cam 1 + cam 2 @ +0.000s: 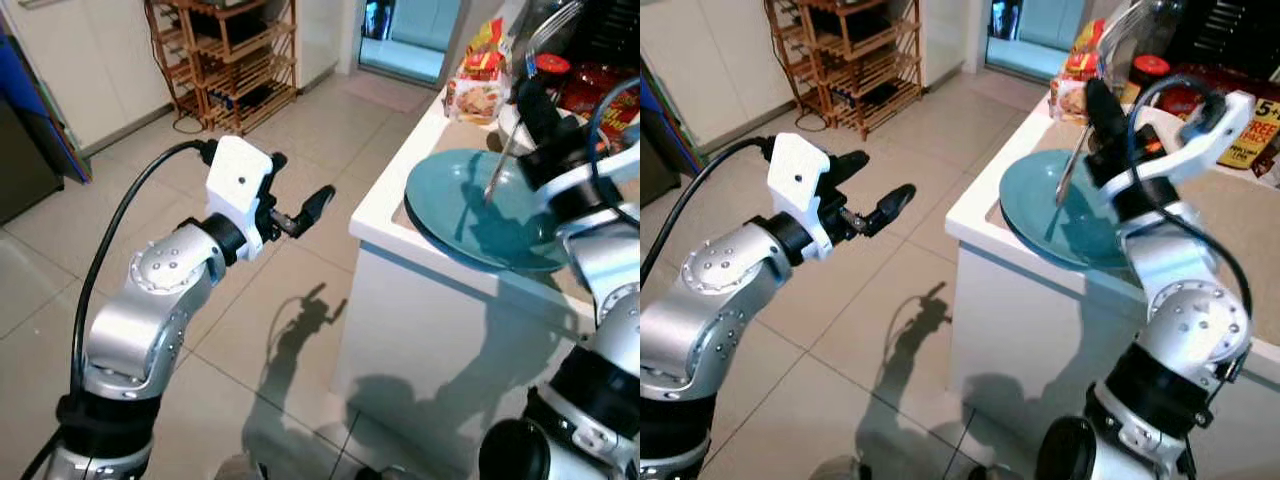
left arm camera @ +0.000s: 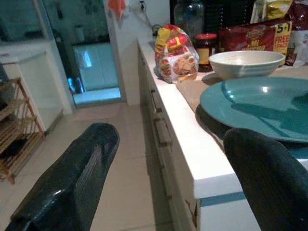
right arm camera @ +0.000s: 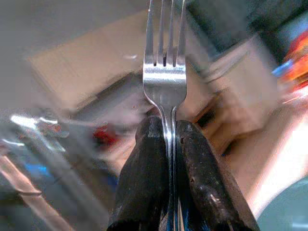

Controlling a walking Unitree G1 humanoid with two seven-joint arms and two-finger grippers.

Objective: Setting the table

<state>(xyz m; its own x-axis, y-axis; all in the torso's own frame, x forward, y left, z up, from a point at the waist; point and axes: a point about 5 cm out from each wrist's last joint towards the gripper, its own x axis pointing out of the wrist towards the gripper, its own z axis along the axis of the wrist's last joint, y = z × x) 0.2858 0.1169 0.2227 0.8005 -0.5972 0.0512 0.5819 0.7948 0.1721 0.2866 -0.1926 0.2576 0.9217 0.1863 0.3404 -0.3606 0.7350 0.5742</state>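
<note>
Two pincers are up at the near left corner of a white tabletop (image 1: 385,215). The right pincer (image 3: 166,139) is pressed together on a fork (image 3: 165,72), its fingers pinching the handle so the tines stick out past the tips, and it hangs over a teal plate (image 1: 470,205) that lies near the tabletop's left edge and slightly overhangs the near edge. Beyond the plate, farther along, stand a white bowl (image 2: 245,62), a yellow and red snack bag (image 2: 175,53), a red-lidded jar (image 2: 206,45) and red packets (image 2: 250,33), crowding the far part of the surface. The left pincer (image 1: 300,215) is spread wide and holds nothing, hovering over the tiled floor (image 1: 250,300) to the left of the tabletop's edge, higher than its rim. Open floor lies on that side, with a wooden rack (image 1: 235,60) far off against the wall and a doorway (image 1: 415,40) beyond.
</note>
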